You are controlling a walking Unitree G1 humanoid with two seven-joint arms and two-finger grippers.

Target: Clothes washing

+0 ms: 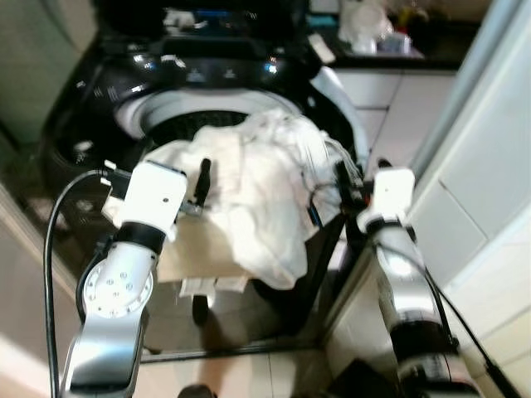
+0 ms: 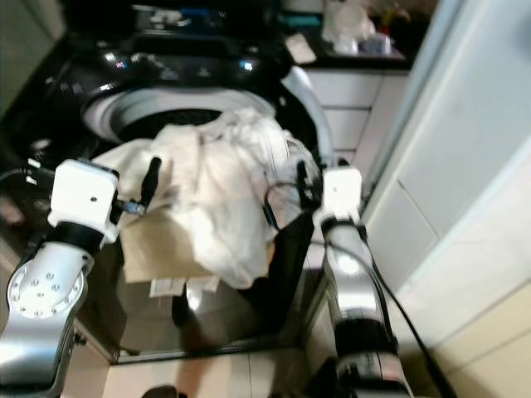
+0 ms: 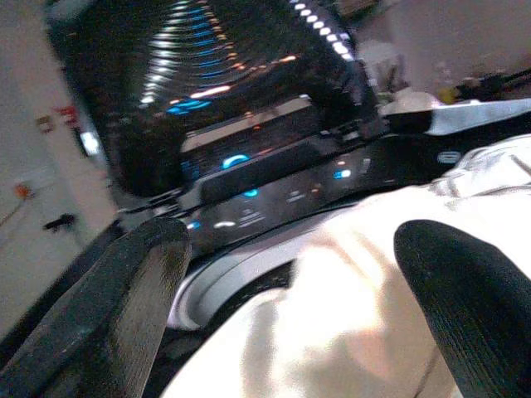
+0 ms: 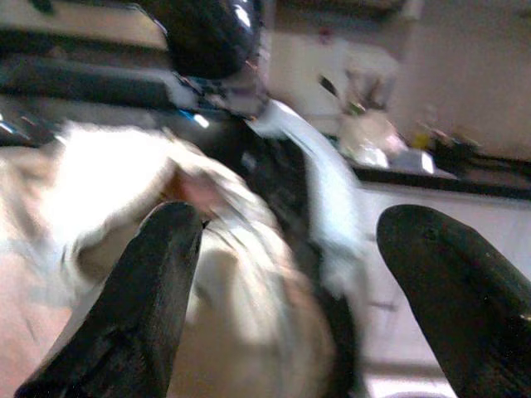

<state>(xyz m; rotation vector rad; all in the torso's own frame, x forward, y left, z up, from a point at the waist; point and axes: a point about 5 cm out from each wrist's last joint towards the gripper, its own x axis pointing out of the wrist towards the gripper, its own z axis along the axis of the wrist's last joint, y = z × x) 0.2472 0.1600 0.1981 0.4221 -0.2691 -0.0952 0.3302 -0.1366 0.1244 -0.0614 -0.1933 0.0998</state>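
Observation:
A black top-loading washing machine (image 1: 207,70) stands with its lid raised and its drum opening (image 1: 178,124) showing. A heap of white clothes (image 1: 257,182) lies over the drum's front rim and hangs down the machine's front, on top of a beige piece (image 1: 199,249). My left gripper (image 1: 202,172) is at the heap's left edge, open, with its fingers (image 3: 133,282) spread and white cloth (image 3: 332,315) ahead of them. At the heap's right edge is my right gripper (image 1: 342,178), also open, and cloth (image 4: 99,191) lies beyond its fingers (image 4: 162,265).
A dark counter (image 1: 390,54) with bottles and bags runs behind the washer on the right, above white cabinets (image 1: 390,99). A tall white panel (image 1: 489,166) closes in the right side. Pale tiled floor (image 1: 249,373) lies in front of the machine.

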